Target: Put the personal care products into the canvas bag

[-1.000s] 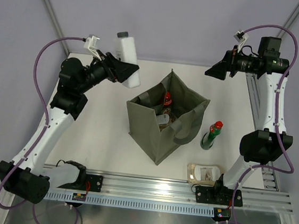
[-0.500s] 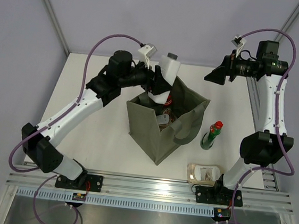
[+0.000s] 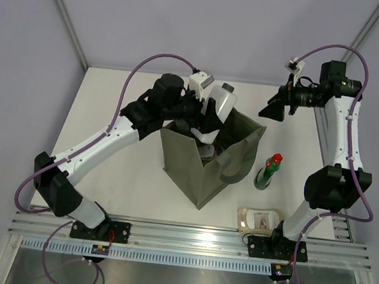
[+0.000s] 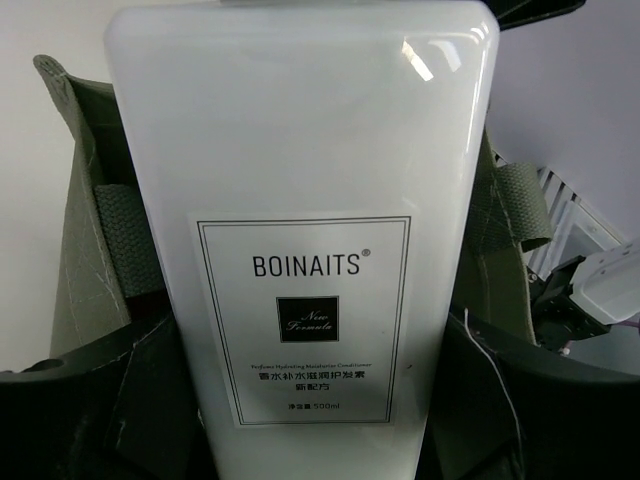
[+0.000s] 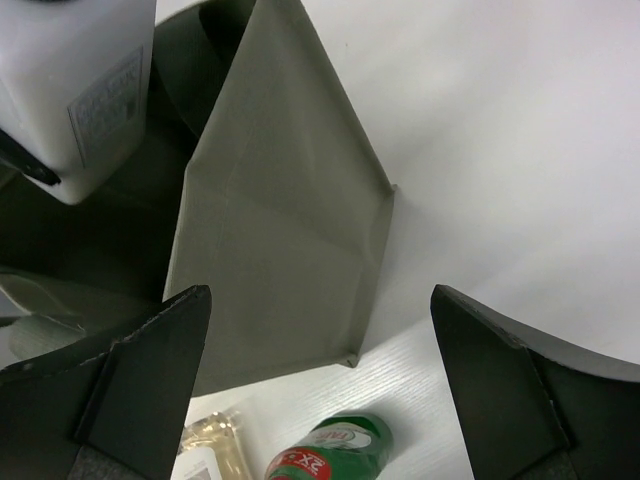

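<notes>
White tabletop [image 3: 119,168]; left pincer [image 3: 204,115] is clamping white grey-capped bottle [image 3: 219,104] over olive-grey canvas bag [image 3: 193,169]; best sinking it between walls before releasing; right pincer [image 3: 271,109] is gaping wide.

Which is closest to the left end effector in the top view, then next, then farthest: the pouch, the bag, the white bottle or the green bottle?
Counting from the left end effector:
1. The white bottle, gripped in it.
2. The bag, right under it.
3. The green bottle, standing to the right of the bag.
4. The pouch, at the near edge on the right.
</notes>
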{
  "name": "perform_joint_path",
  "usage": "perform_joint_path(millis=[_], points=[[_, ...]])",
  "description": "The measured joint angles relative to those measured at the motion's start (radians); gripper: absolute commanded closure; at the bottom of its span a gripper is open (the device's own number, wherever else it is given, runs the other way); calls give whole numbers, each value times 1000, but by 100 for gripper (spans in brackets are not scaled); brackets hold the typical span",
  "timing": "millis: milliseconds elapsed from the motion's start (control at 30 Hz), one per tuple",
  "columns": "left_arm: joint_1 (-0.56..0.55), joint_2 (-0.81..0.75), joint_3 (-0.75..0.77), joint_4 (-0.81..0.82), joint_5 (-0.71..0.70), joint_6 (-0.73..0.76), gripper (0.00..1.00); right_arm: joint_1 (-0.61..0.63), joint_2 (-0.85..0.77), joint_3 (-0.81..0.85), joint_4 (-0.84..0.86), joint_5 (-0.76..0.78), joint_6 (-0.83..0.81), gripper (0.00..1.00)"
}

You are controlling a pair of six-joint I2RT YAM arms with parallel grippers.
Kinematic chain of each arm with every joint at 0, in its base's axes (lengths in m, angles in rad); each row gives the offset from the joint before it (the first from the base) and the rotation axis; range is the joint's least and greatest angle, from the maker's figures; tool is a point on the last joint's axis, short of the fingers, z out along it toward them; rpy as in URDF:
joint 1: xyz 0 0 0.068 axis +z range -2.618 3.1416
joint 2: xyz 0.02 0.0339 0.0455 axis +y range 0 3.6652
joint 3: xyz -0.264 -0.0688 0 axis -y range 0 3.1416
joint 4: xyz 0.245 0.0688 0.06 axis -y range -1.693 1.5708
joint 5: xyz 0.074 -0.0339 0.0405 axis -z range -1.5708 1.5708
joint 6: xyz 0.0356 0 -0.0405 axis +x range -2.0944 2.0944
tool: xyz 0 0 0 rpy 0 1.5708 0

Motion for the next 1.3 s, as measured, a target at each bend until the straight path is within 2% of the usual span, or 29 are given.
perform_joint_path(millis=[33,100,200,267,567,767,900,1133,1300], points=[[0,0,0,-3,-5,3,23,0,-2,-9,-11,3,-21,1],[0,-2,0,-15,-16,12,22,0,-9,-34,-32,12,-66,0],[-1,-8,0,-24,-29,28,3,0,-20,-58,-51,33,-119,0],[-1,-21,0,-16,-40,30,1,0,-29,-69,-66,47,-151,0],[0,-109,31,22,-60,60,1,0,-73,-101,-89,70,-354,0],[0,-173,21,19,-121,97,1,0,-127,-212,-83,124,-683,0],[3,-284,-47,19,-188,118,1,0,-175,-300,-109,217,-878,1],[10,-536,-219,21,-316,120,1,0,-222,-311,-106,314,-982,1],[11,-655,-330,12,-385,97,1,0,-277,-330,-109,357,-990,2]])
